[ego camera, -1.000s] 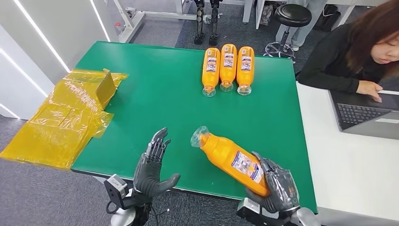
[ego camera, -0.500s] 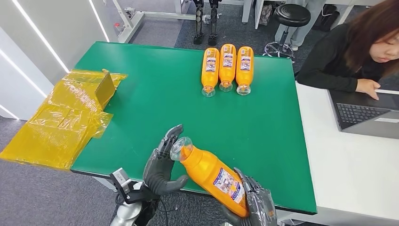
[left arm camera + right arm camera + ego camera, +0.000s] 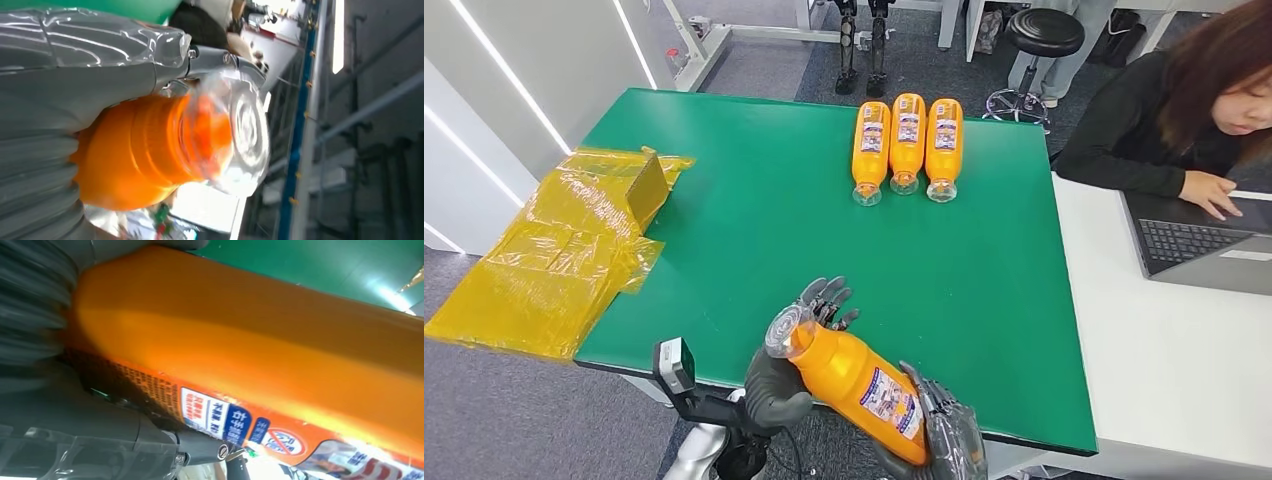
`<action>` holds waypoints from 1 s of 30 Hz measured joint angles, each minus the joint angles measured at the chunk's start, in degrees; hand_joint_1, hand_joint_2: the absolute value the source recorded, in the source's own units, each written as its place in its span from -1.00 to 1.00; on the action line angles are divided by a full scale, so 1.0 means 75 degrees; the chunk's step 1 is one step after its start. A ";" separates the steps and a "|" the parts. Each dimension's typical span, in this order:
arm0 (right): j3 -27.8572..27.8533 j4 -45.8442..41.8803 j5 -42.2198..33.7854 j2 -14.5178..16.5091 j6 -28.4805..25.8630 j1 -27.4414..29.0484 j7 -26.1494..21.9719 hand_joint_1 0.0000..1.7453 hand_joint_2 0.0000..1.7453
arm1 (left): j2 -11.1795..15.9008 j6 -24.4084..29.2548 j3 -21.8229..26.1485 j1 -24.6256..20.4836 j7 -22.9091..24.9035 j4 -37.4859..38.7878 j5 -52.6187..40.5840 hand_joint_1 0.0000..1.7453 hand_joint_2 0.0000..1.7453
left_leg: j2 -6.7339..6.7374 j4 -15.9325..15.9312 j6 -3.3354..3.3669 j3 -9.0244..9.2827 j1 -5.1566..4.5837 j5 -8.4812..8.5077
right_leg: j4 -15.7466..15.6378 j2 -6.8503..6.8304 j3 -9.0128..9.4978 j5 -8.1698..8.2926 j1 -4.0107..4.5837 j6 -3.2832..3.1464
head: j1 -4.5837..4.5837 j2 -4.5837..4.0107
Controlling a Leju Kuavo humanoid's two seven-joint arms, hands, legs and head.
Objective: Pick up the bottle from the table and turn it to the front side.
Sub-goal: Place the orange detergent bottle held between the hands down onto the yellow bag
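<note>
An orange bottle [image 3: 854,385] with a clear cap and a printed label hangs tilted above the near edge of the green table [image 3: 754,220], cap toward the left. My right hand [image 3: 949,440] grips its base end, label side up. My left hand [image 3: 774,385] cups the neck end from beneath, fingers [image 3: 829,295] reaching past the cap. In the left wrist view the bottle [image 3: 160,150] lies in my left hand [image 3: 75,75], cap end outward. Seen from the right wrist, the bottle's label [image 3: 240,422] sits right by my right hand [image 3: 75,430].
Three more orange bottles [image 3: 908,140] lie side by side at the table's far edge. Crumpled yellow plastic wrap [image 3: 574,240] hangs off the left side. A person [image 3: 1184,110] works at a laptop [image 3: 1204,240] on the white table [image 3: 1174,350] to the right.
My right hand has carried the bottle left and toward me, off the table. My left hand has moved in under the neck end and is still open around it.
</note>
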 joint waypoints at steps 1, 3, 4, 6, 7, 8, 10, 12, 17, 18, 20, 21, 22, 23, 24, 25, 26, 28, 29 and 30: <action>0.0023 0.0054 -0.0033 0.0028 -0.0013 -0.0021 -0.0016 1.00 1.00 | 0.0009 -0.0070 -0.0044 -0.0033 0.0060 0.0000 0.0127 -0.70 1.00 | 0.0000 0.0000 0.0000 0.0000 0.0000 0.0000 | 0.0000 0.0000 0.0000 0.0000 0.0000 0.0000 | 0.0000 0.0000; 0.0060 0.0146 -0.0076 0.0088 -0.0034 -0.0061 -0.0035 1.00 1.00 | 0.0031 -0.0136 -0.0120 -0.0110 0.0155 0.0001 0.0286 0.30 1.00 | 0.0000 0.0000 0.0000 0.0000 0.0000 0.0000 | 0.0000 0.0000 0.0000 0.0000 0.0000 0.0000 | -0.0001 0.0000; 0.0073 0.0181 -0.0087 0.0115 -0.0039 -0.0080 -0.0039 1.00 1.00 | 0.0045 -0.0149 -0.0152 -0.0147 0.0195 0.0002 0.0345 0.79 1.00 | 0.0000 0.0000 0.0000 0.0001 0.0000 0.0000 | 0.0000 0.0001 0.0000 0.0001 0.0000 -0.0001 | 0.0000 0.0000; 0.0092 0.0233 -0.0084 0.0163 -0.0037 -0.0117 -0.0041 1.00 1.00 | 0.0068 -0.0169 -0.0191 -0.0206 0.0265 0.0004 0.0474 1.00 1.00 | 0.0000 0.0000 0.0000 0.0001 0.0000 0.0000 | 0.0000 0.0001 0.0000 0.0001 0.0000 -0.0001 | 0.0000 0.0000; 0.0097 0.0253 -0.0083 0.0184 -0.0037 -0.0136 -0.0042 1.00 1.00 | 0.0074 -0.0174 -0.0202 -0.0227 0.0290 0.0004 0.0531 1.00 1.00 | 0.0001 0.0000 0.0000 0.0001 0.0000 0.0000 | 0.0000 0.0002 0.0000 0.0001 0.0000 -0.0001 | 0.0000 0.0000; 0.0099 0.0268 -0.0084 0.0205 -0.0038 -0.0154 -0.0043 1.00 1.00 | 0.0075 -0.0171 -0.0209 -0.0247 0.0306 0.0009 0.0574 1.00 1.00 | 0.0001 0.0000 0.0000 0.0001 0.0000 0.0000 | 0.0000 0.0002 -0.0001 0.0001 0.0000 -0.0001 | -0.0001 0.0000; 0.0101 0.0298 -0.0091 0.0243 -0.0043 -0.0185 -0.0043 1.00 1.00 | 0.0078 -0.0149 -0.0218 -0.0288 0.0308 0.0028 0.0611 1.00 1.00 | 0.0002 0.0000 0.0000 0.0001 0.0000 0.0000 | 0.0000 0.0002 -0.0001 0.0001 0.0000 -0.0001 | -0.0001 0.0000; 0.0100 0.0323 -0.0098 0.0270 -0.0049 -0.0204 -0.0043 1.00 1.00 | 0.0092 -0.0118 -0.0226 -0.0324 0.0308 0.0045 0.0630 1.00 1.00 | 0.0002 0.0000 0.0000 0.0001 0.0000 0.0000 | 0.0000 0.0002 -0.0001 0.0001 0.0000 -0.0001 | 0.0000 0.0000; 0.0097 0.0376 -0.0100 0.0326 -0.0116 -0.0226 -0.0071 1.00 1.00 | 0.0127 -0.0040 -0.0248 -0.0393 0.0298 0.0106 0.0670 1.00 1.00 | 0.0002 0.0000 0.0000 0.0000 0.0000 0.0000 | 0.0000 0.0002 -0.0001 0.0001 0.0000 -0.0001 | 0.0000 0.0000; 0.0096 0.0388 -0.0099 0.0337 -0.0136 -0.0230 -0.0081 1.00 1.00 | 0.0129 -0.0032 -0.0257 -0.0422 0.0291 0.0129 0.0679 1.00 1.00 | 0.0002 0.0000 0.0000 0.0000 0.0000 0.0000 | 0.0000 0.0002 -0.0001 0.0001 0.0000 -0.0001 | 0.0000 0.0000; 0.0092 0.0406 -0.0098 0.0361 -0.0160 -0.0236 -0.0094 0.53 1.00 | 0.0132 -0.0029 -0.0283 -0.0496 0.0282 0.0187 0.0694 1.00 1.00 | 0.0001 0.0000 0.0000 0.0001 0.0000 0.0000 | 0.0000 0.0002 0.0000 0.0001 0.0000 -0.0001 | 0.0000 0.0000; 0.0089 0.0411 -0.0106 0.0369 -0.0165 -0.0237 -0.0096 0.03 1.00 | 0.0133 -0.0029 -0.0297 -0.0538 0.0282 0.0221 0.0699 1.00 1.00 | 0.0001 0.0000 0.0000 0.0001 0.0000 0.0001 | 0.0000 0.0002 0.0000 0.0001 0.0000 -0.0001 | 0.0000 0.0000; 0.0086 0.0414 -0.0122 0.0374 -0.0170 -0.0238 -0.0098 -0.47 1.00 | 0.0132 -0.0029 -0.0309 -0.0578 0.0282 0.0255 0.0702 1.00 1.00 | 0.0001 0.0000 0.0000 0.0001 0.0000 0.0001 | 0.0000 0.0001 0.0001 0.0001 0.0000 -0.0001 | 0.0000 0.0000; 0.0083 0.0416 -0.0139 0.0377 -0.0176 -0.0236 -0.0098 -0.97 1.00 | 0.0131 -0.0027 -0.0319 -0.0617 0.0283 0.0289 0.0702 1.00 1.00 | 0.0001 0.0001 0.0000 0.0001 0.0000 0.0001 | 0.0000 0.0001 0.0001 0.0001 0.0000 -0.0001 | 0.0001 0.0000; 0.0081 0.0417 -0.0157 0.0377 -0.0183 -0.0233 -0.0095 -1.00 1.00 | 0.0130 -0.0024 -0.0326 -0.0656 0.0285 0.0324 0.0704 1.00 1.00 | 0.0001 0.0001 0.0000 0.0001 0.0000 0.0001 | 0.0000 0.0001 0.0001 0.0001 0.0000 -0.0001 | 0.0000 0.0000; 0.0080 0.0419 -0.0172 0.0379 -0.0189 -0.0230 -0.0089 -1.00 1.00 | 0.0127 -0.0018 -0.0334 -0.0691 0.0289 0.0356 0.0706 1.00 1.00 | 0.0001 0.0001 0.0000 0.0001 0.0000 0.0001 | 0.0000 0.0001 0.0001 0.0002 0.0000 -0.0001 | 0.0000 0.0000; 0.0079 0.0421 -0.0181 0.0379 -0.0192 -0.0226 -0.0080 -1.00 1.00 | 0.0123 -0.0010 -0.0340 -0.0720 0.0293 0.0387 0.0709 1.00 1.00 | 0.0001 0.0001 0.0000 0.0001 -0.0001 0.0001 | 0.0000 0.0001 0.0001 0.0002 0.0000 -0.0002 | 0.0001 0.0000; 0.0075 0.0425 -0.0191 0.0385 -0.0189 -0.0219 -0.0059 -1.00 1.00 | 0.0115 0.0006 -0.0352 -0.0762 0.0299 0.0449 0.0718 1.00 1.00 | 0.0001 0.0001 0.0000 0.0001 -0.0001 0.0001 | 0.0000 0.0002 0.0000 0.0002 0.0000 -0.0002 | 0.0000 0.0000; 0.0073 0.0429 -0.0191 0.0388 -0.0190 -0.0215 -0.0054 -1.00 1.00 | 0.0112 0.0014 -0.0355 -0.0778 0.0299 0.0478 0.0721 1.00 1.00 | 0.0002 0.0001 0.0000 0.0001 -0.0001 0.0001 | 0.0000 0.0002 0.0000 0.0002 0.0000 -0.0002 | -0.0001 0.0000; 0.0070 0.0434 -0.0190 0.0391 -0.0193 -0.0212 -0.0051 -1.00 1.00 | 0.0111 0.0019 -0.0357 -0.0795 0.0299 0.0508 0.0724 1.00 1.00 | 0.0002 0.0001 0.0000 0.0001 -0.0001 0.0000 | 0.0000 0.0003 -0.0001 0.0001 0.0000 -0.0002 | -0.0001 0.0000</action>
